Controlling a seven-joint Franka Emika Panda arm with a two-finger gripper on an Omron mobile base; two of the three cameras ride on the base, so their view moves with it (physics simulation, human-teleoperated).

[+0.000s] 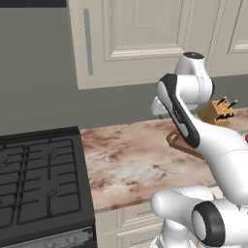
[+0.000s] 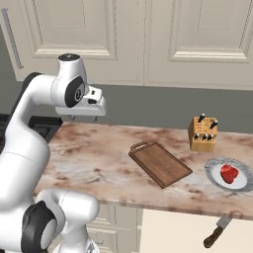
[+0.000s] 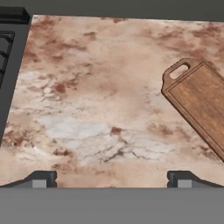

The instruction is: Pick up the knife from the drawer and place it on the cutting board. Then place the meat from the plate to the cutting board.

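Right base view has the white arm rising from the lower left, elbow bent, its wrist held level above the left part of the marbled counter [image 2: 99, 163]. The gripper [image 2: 81, 117] points straight down, well above the stone, and its fingers stand spread wide with nothing between them; the hand view shows the two dark fingertips [image 3: 41, 178] far apart over bare counter. Left of the arm lies the black stove [image 1: 38, 179], a matt top with ridged grates. The counter is polished stone, cream veined with rust-red and grey. Next comes the cutting board [image 2: 160, 163], a flat rectangle of dark brown wood with visible grain, a raised rim and a loop handle, lying askew on the counter with the handle towards the arm. Behind it to the right stands the tan knife block [image 2: 202, 133]. The meat [image 2: 229, 173], a small red chunk, sits on the round grey plate [image 2: 215, 173] near the counter's edge. Below, the knife [image 2: 216, 232] lies in the pale drawer [image 2: 168, 232], brown handle nearest, its blade partly hidden under the counter edge.
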